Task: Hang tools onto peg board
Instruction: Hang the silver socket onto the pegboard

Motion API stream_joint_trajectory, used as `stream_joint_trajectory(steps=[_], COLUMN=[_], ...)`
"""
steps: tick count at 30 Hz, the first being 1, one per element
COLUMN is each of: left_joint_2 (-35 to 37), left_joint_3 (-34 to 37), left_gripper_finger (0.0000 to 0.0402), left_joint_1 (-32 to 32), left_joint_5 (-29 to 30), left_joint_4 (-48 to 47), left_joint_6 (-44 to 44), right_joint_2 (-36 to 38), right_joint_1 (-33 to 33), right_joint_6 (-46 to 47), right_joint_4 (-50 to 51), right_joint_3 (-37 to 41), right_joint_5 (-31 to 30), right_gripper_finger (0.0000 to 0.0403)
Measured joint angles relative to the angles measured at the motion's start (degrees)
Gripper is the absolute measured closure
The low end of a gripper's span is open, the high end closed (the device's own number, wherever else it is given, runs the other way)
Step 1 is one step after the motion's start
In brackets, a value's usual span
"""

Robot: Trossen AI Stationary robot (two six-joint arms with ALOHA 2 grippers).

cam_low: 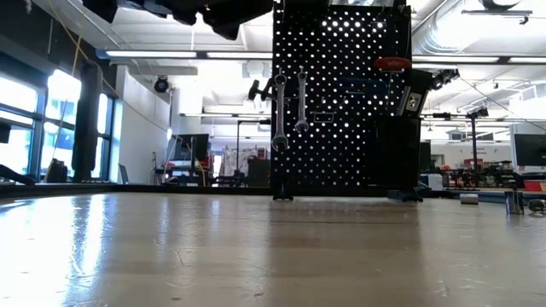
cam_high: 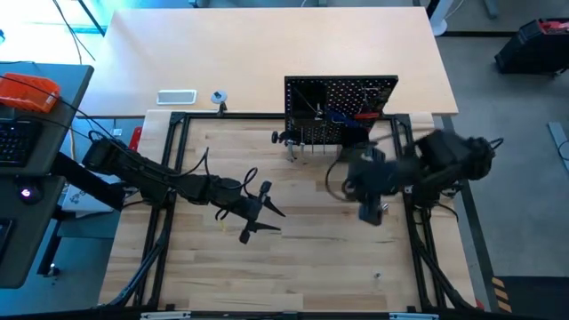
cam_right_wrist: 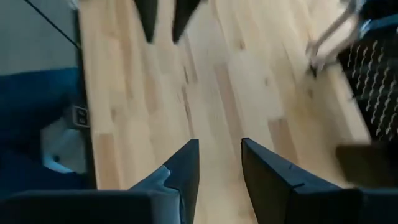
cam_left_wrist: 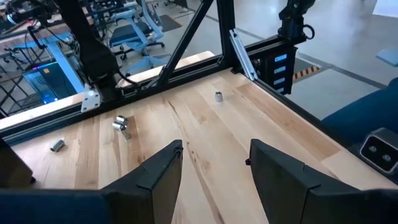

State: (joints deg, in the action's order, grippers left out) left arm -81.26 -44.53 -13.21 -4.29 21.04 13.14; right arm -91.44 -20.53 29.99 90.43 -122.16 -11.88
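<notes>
Two wrenches (cam_low: 290,111) hang on peg board (cam_low: 341,94), both pincers released.

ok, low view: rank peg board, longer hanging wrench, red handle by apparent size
1. peg board, by far the largest
2. longer wrench, hanging on the board's left side
3. red handle, near the board's top right; only partly visible, so its rank is tentative

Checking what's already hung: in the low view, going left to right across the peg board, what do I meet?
Two silver wrenches hanging side by side → blue-handled tool → red-handled screwdriver at the upper right of the peg board.
</notes>
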Motion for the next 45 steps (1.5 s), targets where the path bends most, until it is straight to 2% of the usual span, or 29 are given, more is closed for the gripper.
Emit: stream_joint_trajectory(steps=[9,15,20,29,39,45], left_joint_2=[-7.1,-12.2,-15.3,-16.6,-16.6,-16.6], left_joint_3=[0.0,0.0,0.0,0.0,0.0,0.0], left_gripper_finger=[0.0222,0.0222,0.0222,0.0222,0.0222,0.0222], left_joint_1=[-0.8,-2.0,-2.6,-2.6,-2.0,-1.7], left_joint_5=[-0.2,-0.5,-0.7,-0.7,-0.7,-0.6], left_joint_4=[3.3,7.5,12.2,15.7,16.6,16.6], left_joint_6=[-3.0,-4.1,-4.1,-4.0,-4.0,-4.0], right_joint_2=[0.0,-0.1,0.0,0.5,2.3,2.3], right_joint_1=[-9.9,-15.2,-19.1,-25.1,-30.0,-31.4], right_joint_6=[17.4,24.4,27.9,44.2,64.0,70.3], right_joint_4=[-1.9,-10.6,-19.4,-20.0,-28.3,-35.9], right_joint_3=[23.9,39.1,50.1,63.6,77.0,83.9], right_joint_5=[-3.1,-4.7,-8.6,-15.2,-19.6,-22.2], right_gripper_finger=[0.0288,0.0288,0.0288,0.0288,0.0288,0.0288])
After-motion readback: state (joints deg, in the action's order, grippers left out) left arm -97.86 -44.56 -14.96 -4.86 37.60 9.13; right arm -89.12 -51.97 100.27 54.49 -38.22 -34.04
